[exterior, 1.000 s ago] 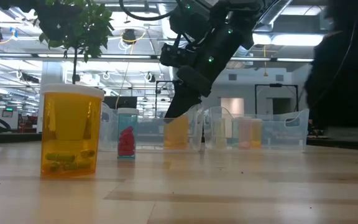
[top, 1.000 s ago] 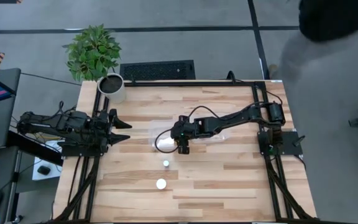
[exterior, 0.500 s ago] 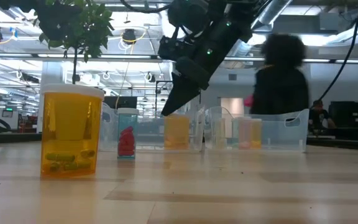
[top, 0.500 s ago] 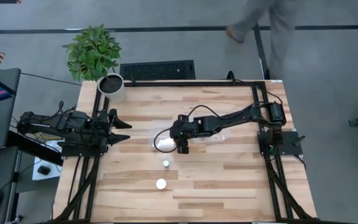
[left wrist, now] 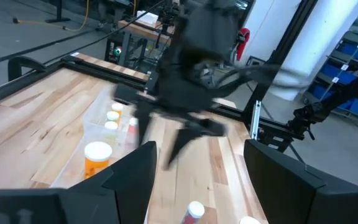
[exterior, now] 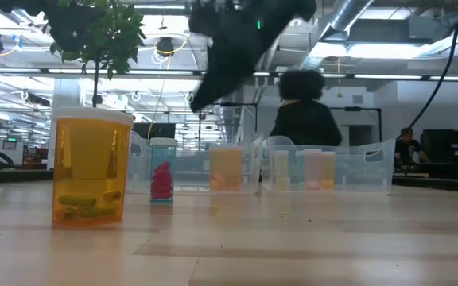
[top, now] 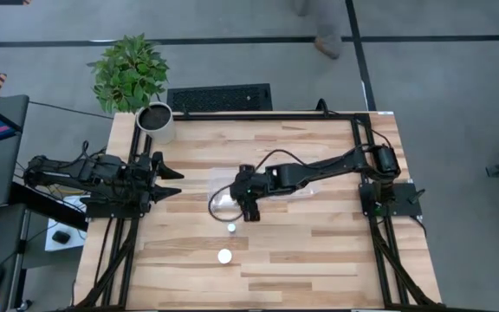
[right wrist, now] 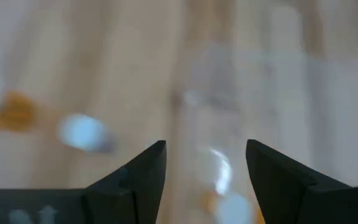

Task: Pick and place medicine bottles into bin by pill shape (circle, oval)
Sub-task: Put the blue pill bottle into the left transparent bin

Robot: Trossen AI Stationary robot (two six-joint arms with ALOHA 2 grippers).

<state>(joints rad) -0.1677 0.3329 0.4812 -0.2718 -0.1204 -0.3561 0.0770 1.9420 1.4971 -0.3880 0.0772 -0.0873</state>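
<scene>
Right gripper [top: 248, 211] open and empty above the bin [top: 219, 184], two bottles [top: 231, 228] nearer, left gripper [top: 173, 183] open at left edge.

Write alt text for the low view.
A wide orange bottle stands nearest on the wooden table, a small bottle of red pills behind it. Farther back, a clear bin holds pale bottles; the right arm's gripper hangs blurred above.

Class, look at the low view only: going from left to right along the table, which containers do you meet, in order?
Large orange bottle → small clear bottle with red pills → orange bottle inside the clear bin → pale bottle → pinkish bottle, both in a second clear bin.
</scene>
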